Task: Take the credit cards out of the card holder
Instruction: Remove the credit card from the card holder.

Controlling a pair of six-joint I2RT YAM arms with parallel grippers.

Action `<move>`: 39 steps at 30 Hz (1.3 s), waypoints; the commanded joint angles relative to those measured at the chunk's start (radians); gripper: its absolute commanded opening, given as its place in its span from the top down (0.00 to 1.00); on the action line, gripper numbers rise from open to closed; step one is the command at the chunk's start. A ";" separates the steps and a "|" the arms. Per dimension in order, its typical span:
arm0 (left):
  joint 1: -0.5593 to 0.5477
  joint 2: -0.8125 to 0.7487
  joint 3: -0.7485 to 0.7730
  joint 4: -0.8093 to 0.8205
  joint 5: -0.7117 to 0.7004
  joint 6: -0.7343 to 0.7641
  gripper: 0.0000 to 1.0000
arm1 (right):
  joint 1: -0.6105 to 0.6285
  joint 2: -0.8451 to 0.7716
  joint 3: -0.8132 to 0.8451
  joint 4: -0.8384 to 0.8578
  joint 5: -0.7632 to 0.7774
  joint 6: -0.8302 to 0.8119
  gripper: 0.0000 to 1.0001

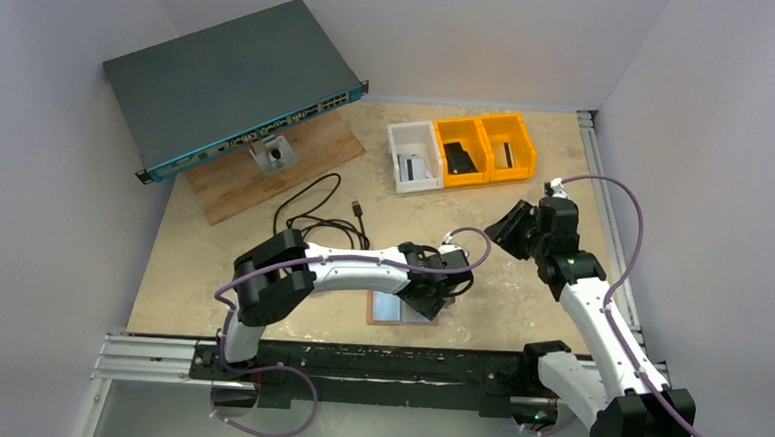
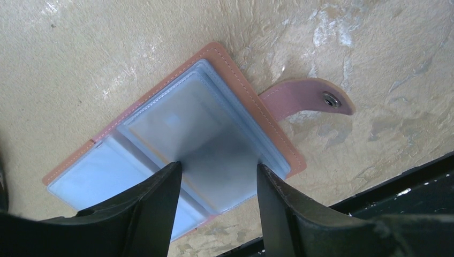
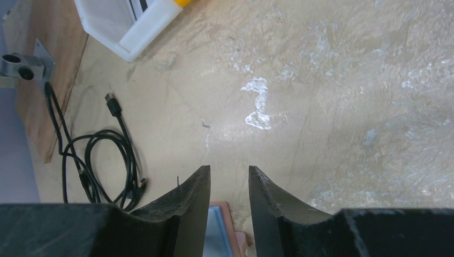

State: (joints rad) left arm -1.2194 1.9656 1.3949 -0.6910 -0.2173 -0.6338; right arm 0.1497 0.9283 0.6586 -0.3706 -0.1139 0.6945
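Note:
The card holder [image 1: 391, 309] lies open and flat near the table's front edge, clear pockets up, with its snap tab [image 2: 305, 96] stretched out to one side. A pale grey credit card [image 2: 176, 120] shows through the top pocket. My left gripper [image 2: 219, 165] points down onto that pocket, jaws apart, and both fingertips [image 2: 174, 171] sit inside the pocket's outline; nothing is held. My right gripper [image 3: 229, 168] hovers open and empty over bare table to the right of the holder, whose corner [image 3: 219, 230] peeks between its fingers. In the top view it is the right gripper [image 1: 508, 235].
A white bin [image 1: 414, 157] and two orange bins [image 1: 485, 149] stand at the back; the white one holds a white item with a black stripe. A network switch [image 1: 231, 80] rests on a wooden board [image 1: 276, 173] at back left. A coiled black cable [image 1: 314, 215] lies beside it.

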 commanded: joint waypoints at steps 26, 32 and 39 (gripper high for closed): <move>0.076 -0.204 -0.213 0.115 0.025 -0.062 1.00 | 0.214 0.010 -0.094 0.076 -0.062 0.054 0.69; 0.127 -0.317 -0.345 0.232 0.107 -0.109 1.00 | 0.337 0.040 -0.098 0.104 -0.036 0.094 0.70; 0.169 -0.393 -0.456 0.333 0.167 -0.149 1.00 | 0.464 0.130 -0.067 0.163 -0.021 0.120 0.71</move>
State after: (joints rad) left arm -1.0683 1.6272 0.9813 -0.4580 -0.1020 -0.7425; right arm 0.5545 1.0145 0.5640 -0.2813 -0.1650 0.7864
